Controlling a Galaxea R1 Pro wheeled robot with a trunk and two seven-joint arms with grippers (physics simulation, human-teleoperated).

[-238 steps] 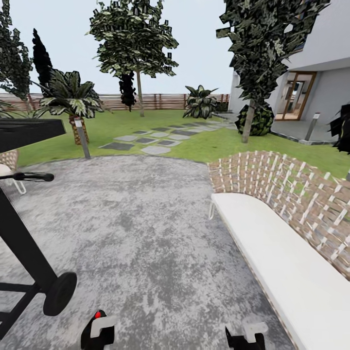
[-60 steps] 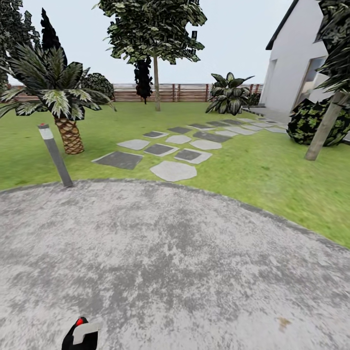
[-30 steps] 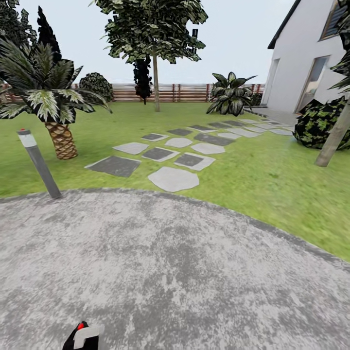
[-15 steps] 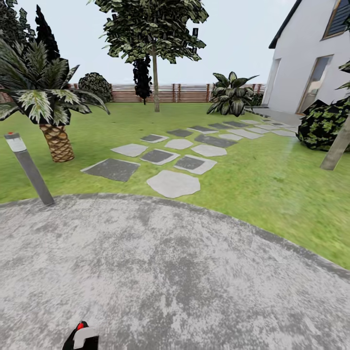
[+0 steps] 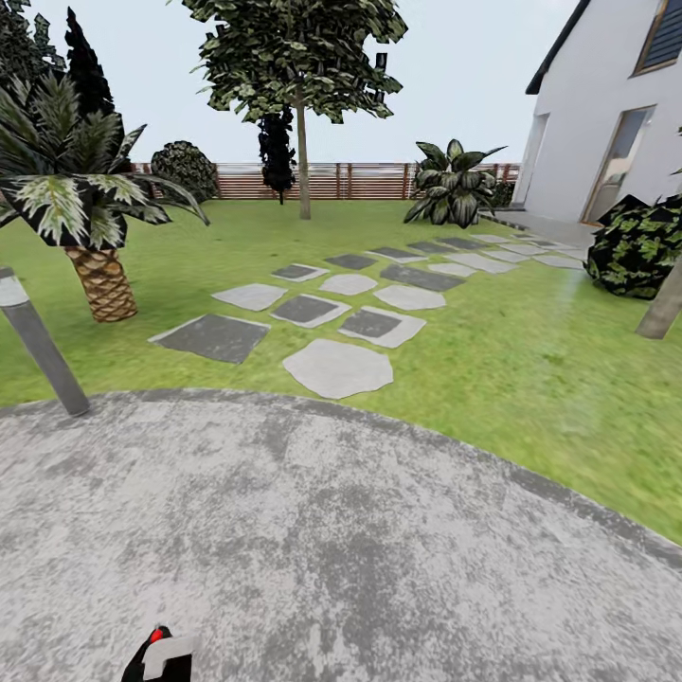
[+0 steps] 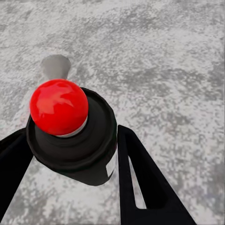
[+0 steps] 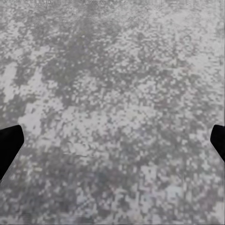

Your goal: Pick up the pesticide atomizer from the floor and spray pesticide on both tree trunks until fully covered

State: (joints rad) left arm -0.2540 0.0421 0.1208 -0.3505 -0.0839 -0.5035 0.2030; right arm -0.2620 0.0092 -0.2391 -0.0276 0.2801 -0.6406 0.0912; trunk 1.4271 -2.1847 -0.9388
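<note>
My left gripper (image 5: 157,660) sits at the bottom edge of the head view, shut on the pesticide atomizer (image 5: 155,637). In the left wrist view the atomizer (image 6: 70,136) is a dark bottle with a round red top, held between the two black fingers (image 6: 140,178) above the grey stone floor (image 6: 178,56). My right gripper (image 7: 112,140) is open over bare floor (image 7: 112,70). One tree (image 5: 303,170) stands far back on the lawn by the fence. The leaning trunk of the other tree (image 5: 663,305) shows at the right edge.
A grey bollard light (image 5: 38,350) stands at the paving's left edge, with a scaly palm (image 5: 99,279) behind it. Flat stepping stones (image 5: 336,367) cross the lawn (image 5: 530,379) toward the white house (image 5: 606,123). A dark bush (image 5: 644,246) sits near the right trunk.
The whole head view has shifted as the robot rolls across the paving toward the lawn; the grill and bench have left the picture. The left gripper still holds the atomizer.
</note>
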